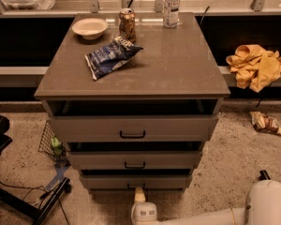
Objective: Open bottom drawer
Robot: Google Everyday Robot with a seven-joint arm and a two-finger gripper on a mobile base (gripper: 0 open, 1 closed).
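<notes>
White gripper just below the bottom drawer; arm cut off; whether clenched, cannot tell

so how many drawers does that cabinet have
3. The wide grey-brown top drawer, the narrower middle drawer right under it, and the smallest-looking bottom drawer lowest. None looks hidden. The robot's white tool is low, just in front of the bottom drawer.

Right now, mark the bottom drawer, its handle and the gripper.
bottom drawer (110, 182): camera view, front panel.
black bar handle (136, 186): camera view, bar's middle.
gripper (139, 197): camera view, tip just below that handle.
</notes>
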